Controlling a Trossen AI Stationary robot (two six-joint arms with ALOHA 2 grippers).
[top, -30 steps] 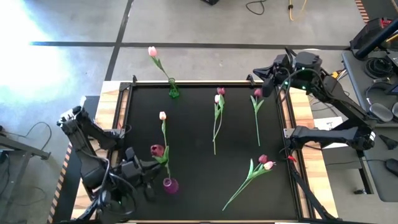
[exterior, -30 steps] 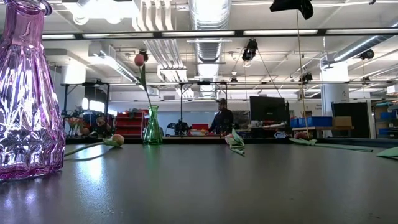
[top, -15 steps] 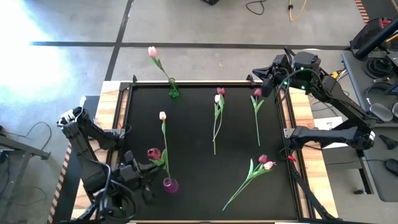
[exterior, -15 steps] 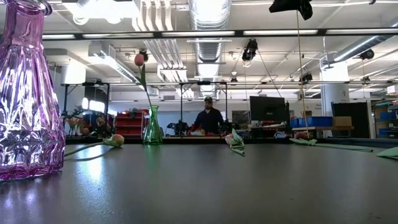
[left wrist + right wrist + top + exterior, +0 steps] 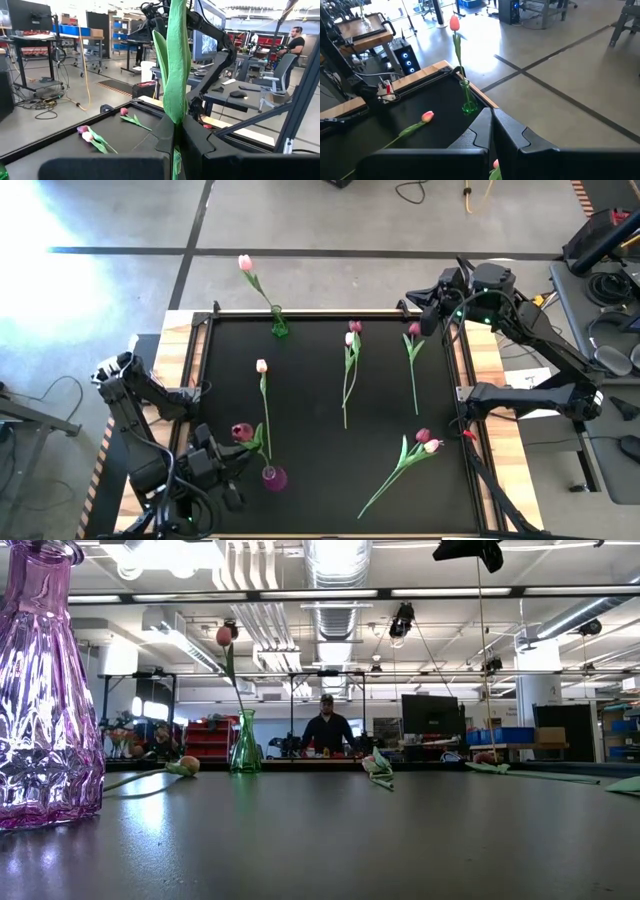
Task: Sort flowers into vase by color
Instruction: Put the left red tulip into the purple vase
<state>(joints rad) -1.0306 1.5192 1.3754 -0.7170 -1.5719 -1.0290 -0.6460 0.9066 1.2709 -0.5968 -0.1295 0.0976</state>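
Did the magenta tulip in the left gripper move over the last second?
Yes. In the high view the left gripper carried the magenta tulip slightly toward the table's left edge, its head farther from the purple vase, which stayed put.

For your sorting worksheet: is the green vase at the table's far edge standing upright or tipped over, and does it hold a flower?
Upright. The green vase stands on its base, one pink tulip rising from its neck.
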